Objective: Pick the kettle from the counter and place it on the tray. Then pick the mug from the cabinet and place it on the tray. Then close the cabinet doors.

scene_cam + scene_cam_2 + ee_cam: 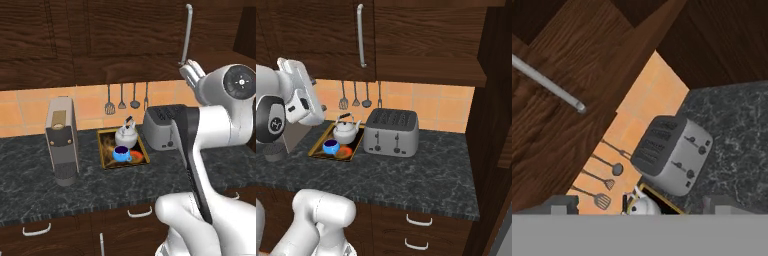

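The robot's white arm (200,165) fills the foreground, bent up toward the wall cabinet (406,40). Its gripper (191,71) hangs just below the door's bar handle (187,32), fingers spread wide and holding nothing. On the worktop (421,175), toward its back edge, the tray (106,157) already carries the kettle (126,134) and, in front of it, the blue mug (120,153); the toaster (392,132) stands just beside the tray. The cabinet doors (316,35) look shut or nearly so from here, so the closing step seems to be in hand or finished. The next move would call for checking that the door is flush, pressing it home if not.
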